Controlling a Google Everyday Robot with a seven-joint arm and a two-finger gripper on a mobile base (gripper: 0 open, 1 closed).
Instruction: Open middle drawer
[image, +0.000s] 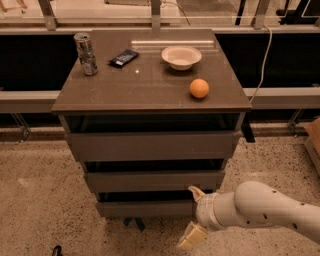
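The middle drawer (150, 180) is the mid-sized flat grey-brown front of the cabinet, between the taller top front (150, 145) and the narrow bottom front (142, 208). It sits pushed in, with a dark gap above it. My gripper (194, 214) is on a white arm coming in from the lower right. It is low, in front of the right part of the bottom front. Its upper fingertip (196, 192) is just below the middle drawer's lower edge. The fingers are spread apart and hold nothing.
On the cabinet top (125, 90) stand a can (86, 53), a dark snack packet (123, 58), a white bowl (181, 56) and an orange (199, 88). A cable (262, 60) hangs at the right. A rail and dark ledge run behind. Speckled floor (40, 200) surrounds the cabinet.
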